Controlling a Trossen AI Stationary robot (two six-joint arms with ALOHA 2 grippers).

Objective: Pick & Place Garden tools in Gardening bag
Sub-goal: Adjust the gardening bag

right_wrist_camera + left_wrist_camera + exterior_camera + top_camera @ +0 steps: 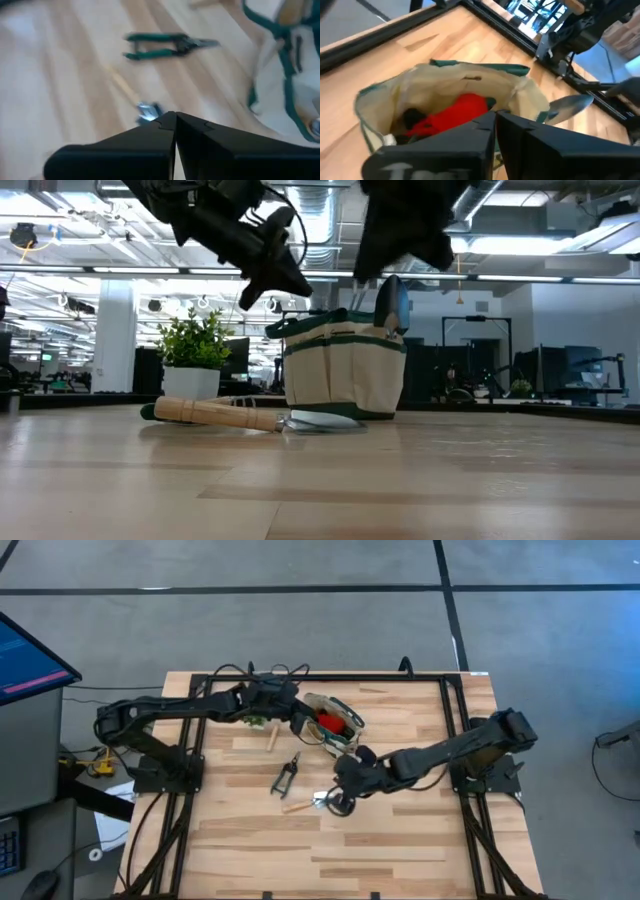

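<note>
The cream gardening bag (335,722) with green trim stands at the table's far middle. A red piece (455,117) lies inside it, and a trowel blade (570,106) sticks up from its side. My left gripper (495,115) hovers shut just above the bag's rim (303,725). Green-handled shears (170,44) and a wooden-handled trowel (230,414) lie flat on the table. My right gripper (175,116) is shut and slants down over the trowel's metal end (147,111), near the table's middle (337,798). Another wooden handle (270,737) lies left of the bag.
A small green potted plant (195,350) stands left of the bag, under my left arm. A black frame (450,700) runs around the tabletop. Bare wood stretches across the near half of the table (330,860).
</note>
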